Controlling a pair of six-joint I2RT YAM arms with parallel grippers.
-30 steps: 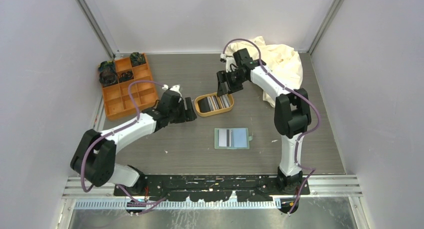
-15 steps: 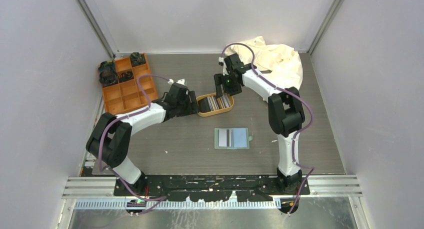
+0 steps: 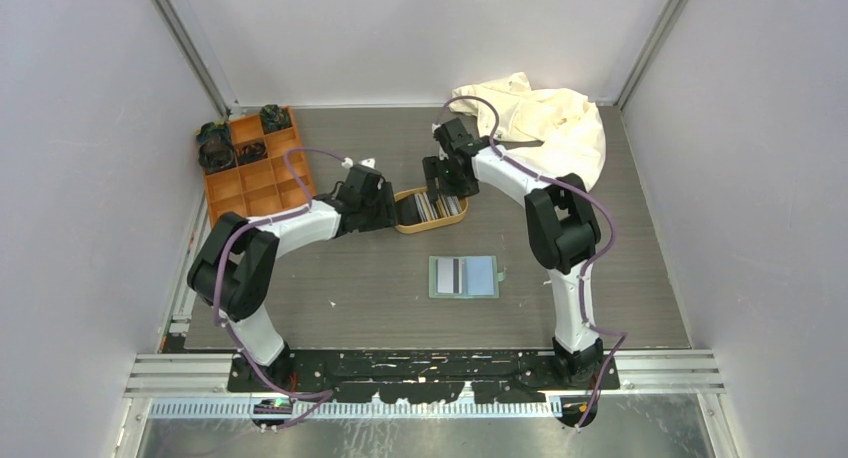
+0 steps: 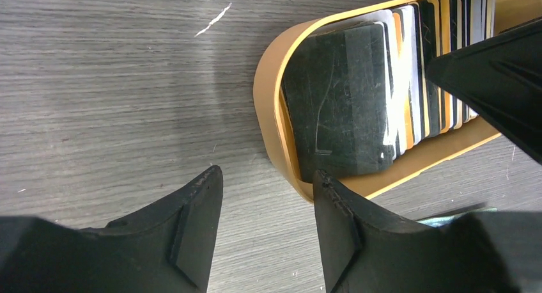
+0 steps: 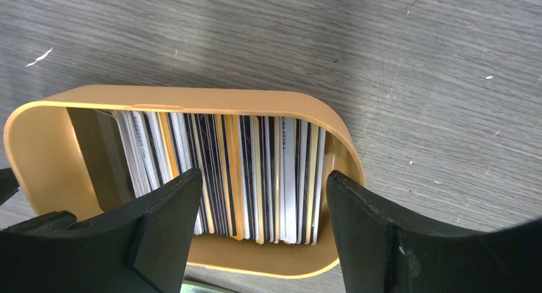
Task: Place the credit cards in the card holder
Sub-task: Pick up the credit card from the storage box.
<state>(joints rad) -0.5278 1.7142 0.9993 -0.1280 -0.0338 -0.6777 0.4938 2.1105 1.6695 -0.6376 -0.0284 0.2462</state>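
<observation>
Only overhead shows the whole card holder; left end effector and right end effector gape at tray.

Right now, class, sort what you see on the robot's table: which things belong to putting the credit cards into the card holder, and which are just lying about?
Belong to the job:
credit cards, standing in the tan tray
card holder, open on the table
left pincer and right pincer, both open at the tray

Just lying about:
orange compartment box
cream cloth
</observation>
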